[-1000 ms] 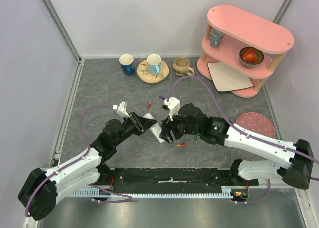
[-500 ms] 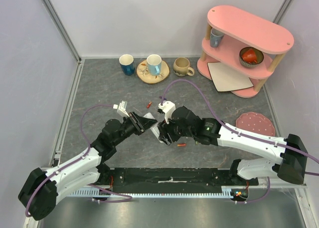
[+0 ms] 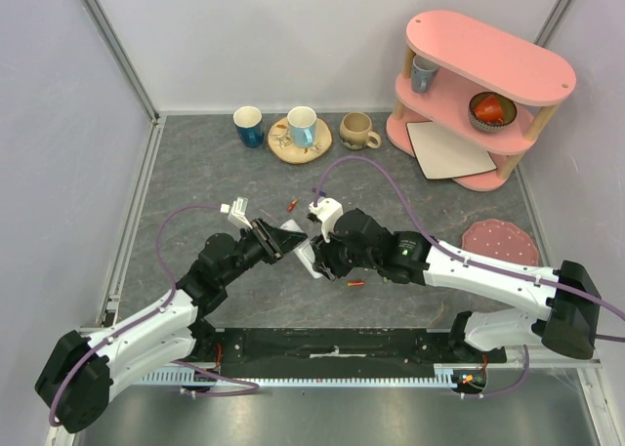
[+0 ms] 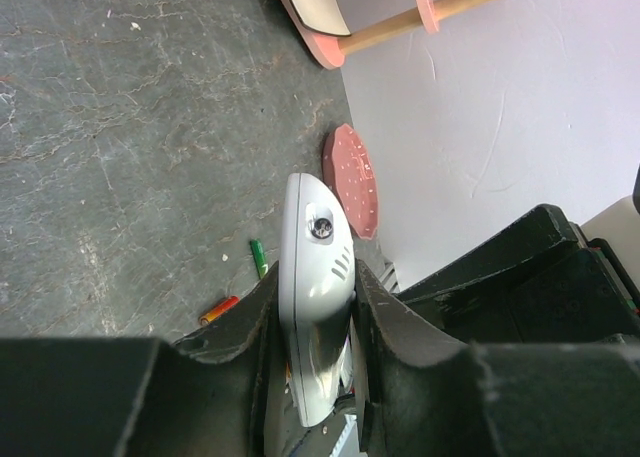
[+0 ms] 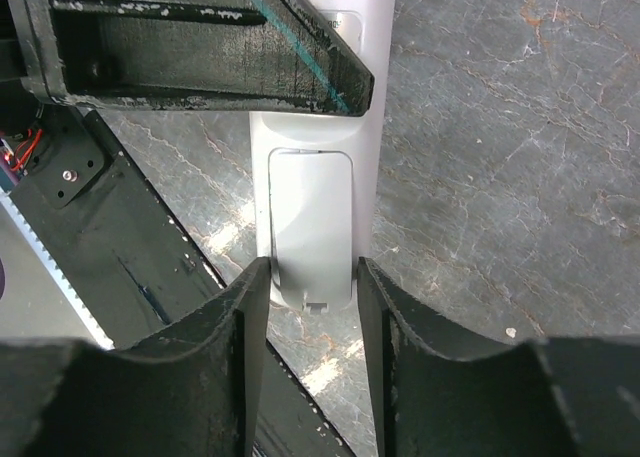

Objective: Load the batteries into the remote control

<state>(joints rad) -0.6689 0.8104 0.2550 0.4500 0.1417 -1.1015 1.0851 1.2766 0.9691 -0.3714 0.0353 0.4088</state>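
The left arm's fingers are clenched on the remote control, one pad pressed against each broad face. They hold it up off the counter, with its free end stuck out towards the other arm. That hold looks meant as a vice: the body is kept steady in the air and its back is left bare at the free end, so the other arm can work on it.

On that back, the battery cover sits flush in its recess, so the compartment seems not yet opened and nothing is loaded.

The right arm's fingers stand on either side of the cover's latch end, parted about as wide as the cover. Whether they press on the remote or only frame it, I cannot tell. The position suits catching the latch and drawing the cover off along the remote's length.

The cells wait loose on the counter. A red-orange battery lies just beneath the right wrist, a green battery is near it, and a further battery lies beyond the two arms. All are within easy reach once the cover is off.
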